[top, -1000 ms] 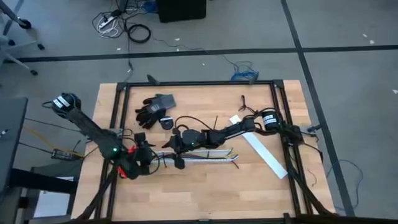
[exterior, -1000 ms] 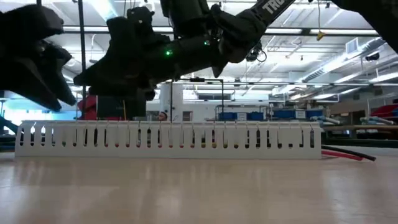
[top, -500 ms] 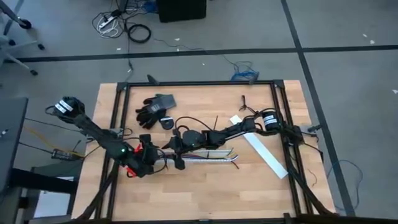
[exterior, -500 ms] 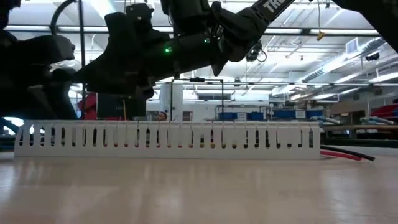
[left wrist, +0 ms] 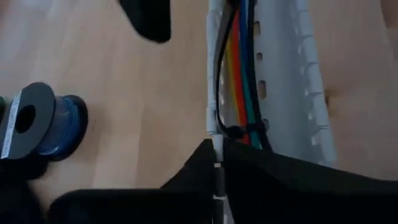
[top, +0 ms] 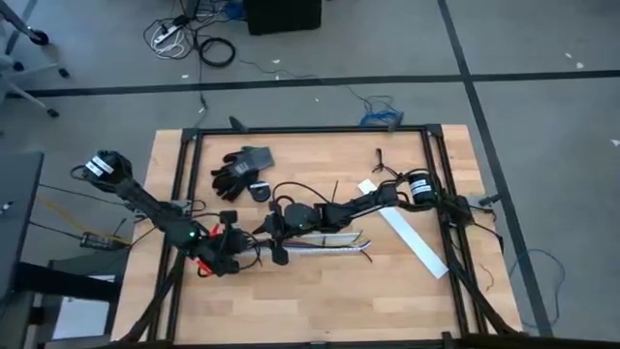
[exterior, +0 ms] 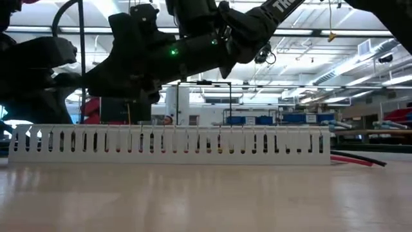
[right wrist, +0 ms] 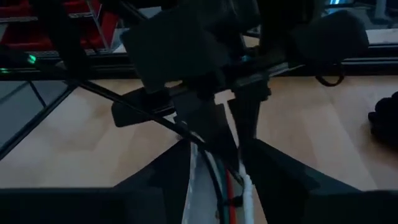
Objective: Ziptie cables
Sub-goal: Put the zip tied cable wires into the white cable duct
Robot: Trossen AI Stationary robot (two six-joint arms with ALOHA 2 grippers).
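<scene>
The white slotted channel (top: 320, 242) lies flat on the table, and the cables (left wrist: 239, 81) run along inside it. Their ends (top: 363, 250) stick out at its right end. A thin black band, which may be the ziptie (left wrist: 235, 132), circles the bunch. My left gripper (top: 235, 254) is shut at the channel's left end. My right gripper (top: 278, 242) stands open just right of it, one finger on each side of the channel (right wrist: 217, 186). I cannot tell whether those fingers touch it. My left gripper pinches the end of one side wall (left wrist: 216, 142) of the channel between its two fingers, at the channel's left end. The fingers come nearly level from the table's left and lie along the channel. The channel rests flat on the table.
Black gloves (top: 240, 167) lie at the far left. A dark blue spool (left wrist: 43, 121) stands on the far side of the channel. A white flat bar (top: 412, 237) lies slanted at the right. Black frame rails (top: 184, 184) edge the table, and bare wood lies near the front edge.
My left gripper has moved toward the table's right edge and down to the channel's left end. The channel has slid slightly to the left in the low view.
</scene>
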